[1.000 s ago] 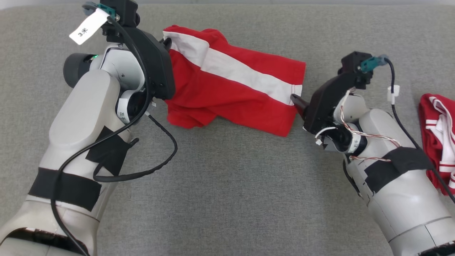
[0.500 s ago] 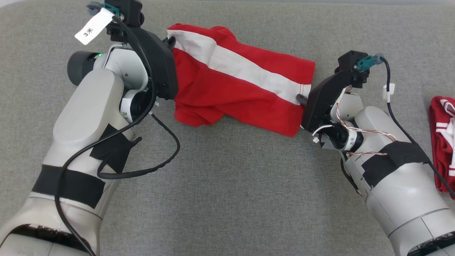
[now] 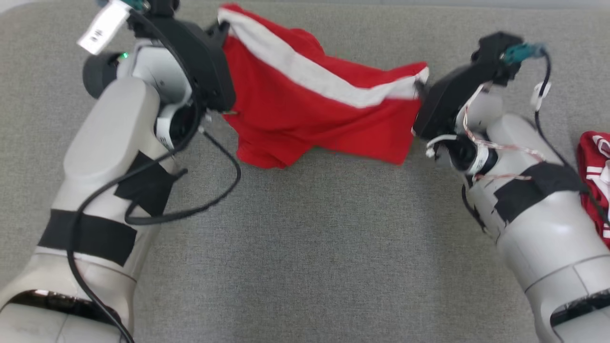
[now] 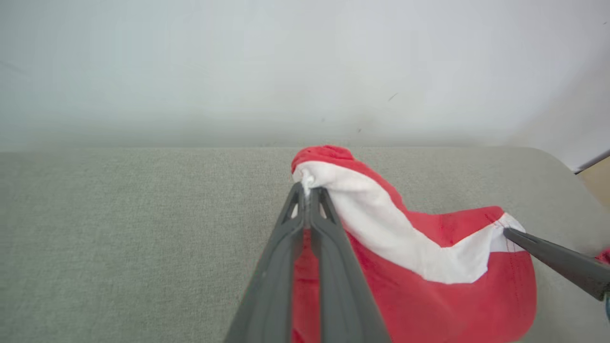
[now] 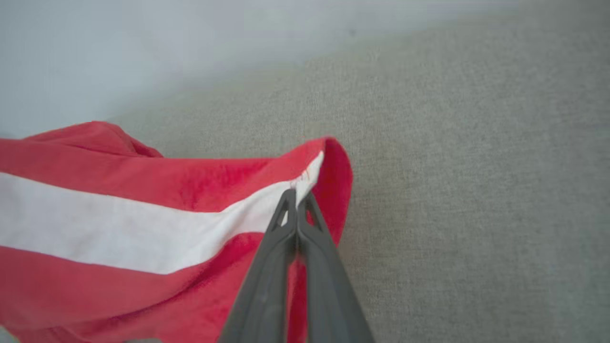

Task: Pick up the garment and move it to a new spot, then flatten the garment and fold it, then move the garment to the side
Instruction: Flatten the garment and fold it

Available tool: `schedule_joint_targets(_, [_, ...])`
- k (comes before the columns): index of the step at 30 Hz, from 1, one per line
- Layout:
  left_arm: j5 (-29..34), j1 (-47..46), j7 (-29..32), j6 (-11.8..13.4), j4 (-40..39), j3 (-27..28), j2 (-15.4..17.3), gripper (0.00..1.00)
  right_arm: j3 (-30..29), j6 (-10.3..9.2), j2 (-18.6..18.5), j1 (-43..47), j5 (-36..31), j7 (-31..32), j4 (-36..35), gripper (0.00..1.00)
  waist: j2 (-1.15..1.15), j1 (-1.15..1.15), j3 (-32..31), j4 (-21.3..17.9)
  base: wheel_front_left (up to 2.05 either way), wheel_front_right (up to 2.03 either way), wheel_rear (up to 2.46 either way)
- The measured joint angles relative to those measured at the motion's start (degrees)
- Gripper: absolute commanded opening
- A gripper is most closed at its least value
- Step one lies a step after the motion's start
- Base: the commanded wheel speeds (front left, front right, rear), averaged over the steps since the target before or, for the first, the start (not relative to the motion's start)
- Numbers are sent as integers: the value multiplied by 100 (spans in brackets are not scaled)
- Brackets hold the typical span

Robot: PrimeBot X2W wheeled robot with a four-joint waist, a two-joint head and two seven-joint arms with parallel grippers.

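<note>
The garment [image 3: 314, 119] is red with a broad white stripe, and it hangs stretched between my two grippers over the grey surface. My left gripper [image 3: 223, 29] is shut on the garment's left end at the white stripe. In the left wrist view its fingertips [image 4: 309, 190] pinch the white edge of the garment [image 4: 429, 267]. My right gripper [image 3: 420, 86] is shut on the right end of the stripe. The right wrist view has that gripper [image 5: 297, 194] clamped on the hem of the garment [image 5: 119, 228]. The lower red part sags onto the surface.
A second red and white garment [image 3: 595, 176] lies bunched at the right edge, beside my right forearm. The grey fabric surface [image 3: 305, 247] stretches wide in front of me. A pale wall [image 4: 305, 62] rises behind its far edge.
My right gripper has shut on the garment's right end and lifted it. Both arms have moved up and away, raising the striped edge off the surface.
</note>
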Motion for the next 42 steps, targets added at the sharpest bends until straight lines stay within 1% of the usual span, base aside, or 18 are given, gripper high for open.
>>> schedule_joint_targets(3, [-121, -110, -345, 9, -40, 246, -27, 0, -71, 0, -2, -216, 26, -374, -70, 0, 0, 0, -61, -21, 0, 0, 0])
schedule_joint_targets(8, [-309, -320, -1115, 101, -133, 602, -37, 0, -231, 0, -3, -573, 1, -1182, -380, 0, 0, 0, -197, -90, 0, 0, 0])
schedule_joint_targets(10, [-346, -401, -1419, 93, -224, 684, -44, 0, -356, 0, -1, -680, -37, -1478, -509, 0, 0, 0, -267, -123, 0, 0, 0])
schedule_joint_targets(12, [-357, -436, -1614, 77, -250, 708, -47, 0, -420, 0, -10, -713, -83, -1628, -614, 0, 0, 0, -346, -157, 0, 0, 0])
schedule_joint_targets(14, [-376, -424, -1747, -11, -250, 680, -56, 0, -413, 2, -30, -648, -83, -1722, -837, 0, 0, 0, -438, -189, 0, 0, 0])
schedule_joint_targets(15, [-390, -399, -1783, -54, -253, 655, -58, 0, -388, 24, -63, -580, -85, -1729, -939, 0, 0, 0, -487, -202, 0, 0, 0])
schedule_joint_targets(18, [-416, -108, -1861, -149, -299, 590, -60, 0, -365, 244, -259, -122, -70, -1718, -1336, 0, 0, 0, -656, -236, 0, 0, 0])
schedule_joint_targets(21, [-466, 389, -1823, -238, -450, 461, -62, 0, -379, 417, -547, 631, 23, -1613, -1904, 0, 0, 0, -842, -253, 0, 0, 0])
schedule_joint_targets(25, [-779, 1185, -1766, -310, -1110, 423, -54, 0, -557, 515, -854, 1694, 294, -1467, -3038, 0, 0, -1, -1111, -261, 0, 0, 0])
schedule_joint_targets(26, [-810, 1373, -1731, -310, -1355, 410, -42, 0, -645, 511, -929, 1944, 348, -1444, -3401, 0, 0, -1, -1179, -262, 0, 0, 0])
schedule_joint_targets(28, [-932, 1744, -1690, -312, -1871, 393, -12, 0, -835, 436, -1071, 2355, 459, -1415, -4078, 0, 0, -1, -1311, -262, 0, 0, 0])
schedule_joint_targets(30, [-1185, 2117, -1556, -322, -2510, 427, 21, 0, -1048, 360, -1102, 2619, 666, -1347, -4737, 0, -1, -2, -1431, -263, 0, 0, 0])
schedule_joint_targets(33, [-1395, 2497, -1314, -347, -3215, 381, 45, 0, -1212, 235, -1096, 2700, 812, -1185, -5323, 0, -1, -2, -1546, -276, 0, 0, 0])
schedule_joint_targets(34, [-1395, 2548, -1230, -346, -3333, 348, 60, 0, -1248, 201, -1091, 2702, 875, -1104, -5375, 0, -1, -3, -1550, -284, 0, 0, 0])
schedule_joint_targets(36, [-1432, 2614, -1073, -218, -3439, 382, 73, 0, -1187, 153, -1059, 2680, 906, -913, -5193, 0, -1, -2, -1516, -291, 0, 0, 0])
schedule_joint_targets(38, [-1473, 2614, -966, -1, -3330, 478, 74, 0, -1038, 99, -938, 2601, 880, -765, -4730, 0, -1, -2, -1441, -297, 0, 0, 0])
schedule_joint_targets(41, [-1469, 2451, -921, 368, -2653, 690, 52, 0, -888, 31, -794, 2001, 613, -728, -3608, 0, 0, 0, -1258, -312, 0, 0, 0])
schedule_joint_targets(42, [-1469, 2451, -921, 368, -2653, 690, 52, 0, -888, 31, -794, 2001, 613, -728, -3608, 0, 0, 0, -1258, -312, 0, 0, 0])
